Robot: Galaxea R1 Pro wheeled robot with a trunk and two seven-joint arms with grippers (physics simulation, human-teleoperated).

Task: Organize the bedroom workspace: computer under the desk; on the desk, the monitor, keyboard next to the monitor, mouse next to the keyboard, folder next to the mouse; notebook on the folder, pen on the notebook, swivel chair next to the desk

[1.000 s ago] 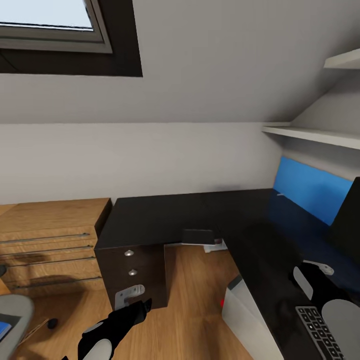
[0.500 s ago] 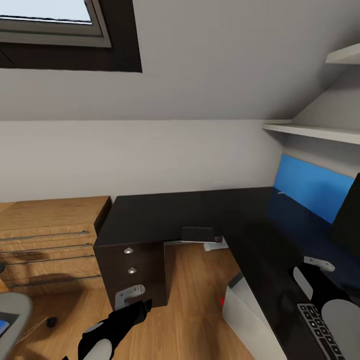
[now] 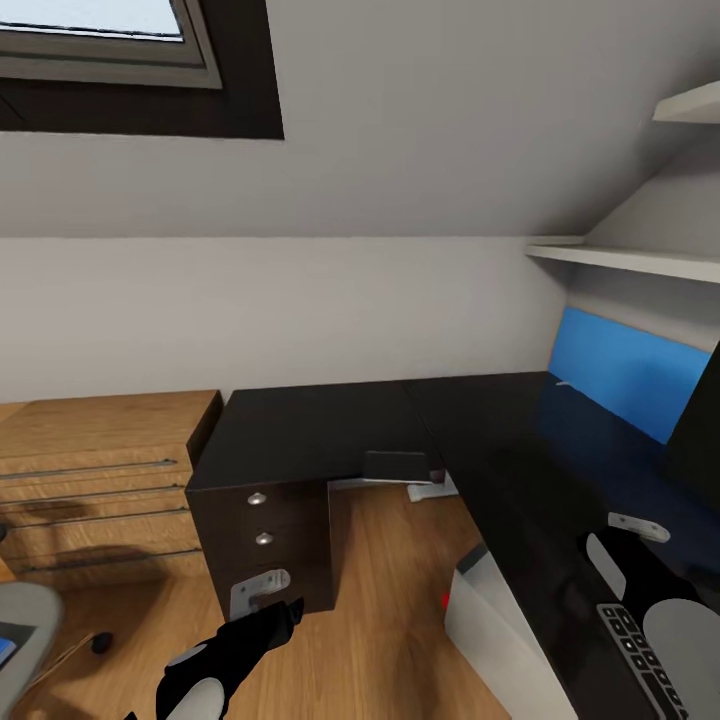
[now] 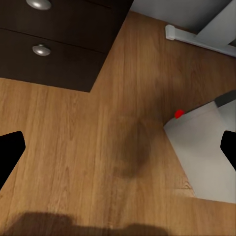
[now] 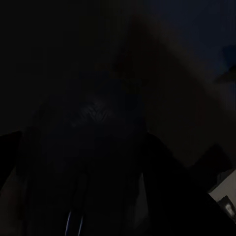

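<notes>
The large L-shaped black-topped desk (image 3: 330, 425) and all else have slid slightly toward 12 o'clock since a second ago, the camera turning. The slim dark-grey keyboard (image 3: 640, 655) lies at 4 o'clock by the right gripper (image 3: 612, 556), whose opening I cannot tell. The left gripper (image 4: 118, 147) spreads wide over wood floor (image 4: 98, 147) by a grey-white box (image 4: 206, 152).

The left gripper (image 3: 262, 595) is seen low in the head view, toward seven o'clock, at the end of a black forearm reaching up and forward. In the left wrist view its fingertips (image 4: 10, 152) are spread wide apart. The right gripper (image 3: 630, 528) is held toward four o'clock; whether its fingers are parted cannot be judged.
</notes>
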